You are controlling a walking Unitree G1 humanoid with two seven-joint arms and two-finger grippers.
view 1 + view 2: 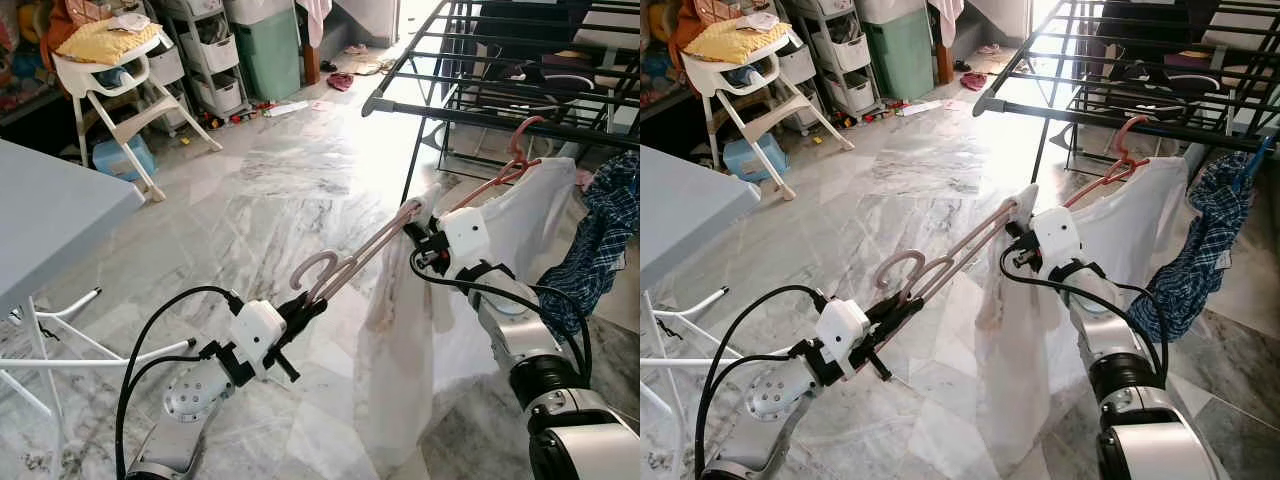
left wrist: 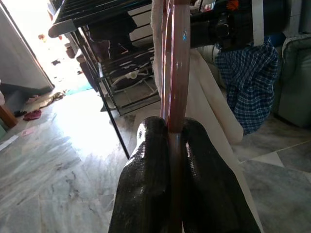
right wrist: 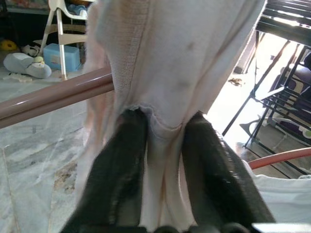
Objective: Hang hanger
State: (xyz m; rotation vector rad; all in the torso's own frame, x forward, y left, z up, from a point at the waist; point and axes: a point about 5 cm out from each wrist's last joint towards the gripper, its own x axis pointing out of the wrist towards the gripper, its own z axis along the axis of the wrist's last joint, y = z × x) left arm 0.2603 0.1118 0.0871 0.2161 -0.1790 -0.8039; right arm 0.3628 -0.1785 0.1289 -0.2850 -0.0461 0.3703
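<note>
My left gripper is shut on the lower end of a pale pink hanger, just below its curved hooks. The hanger slants up to the right into a white garment. My right gripper is shut on the top edge of that garment, where the hanger enters it. In the left wrist view the fingers clamp the hanger rod. In the right wrist view the fingers pinch a fold of white cloth. A salmon hanger holds another white garment, its hook just below the black drying rack.
A blue plaid shirt hangs off the rack at the right. A grey table with white stand legs is on the left. Across the marble floor stand a white high chair, storage drawers and a green bin.
</note>
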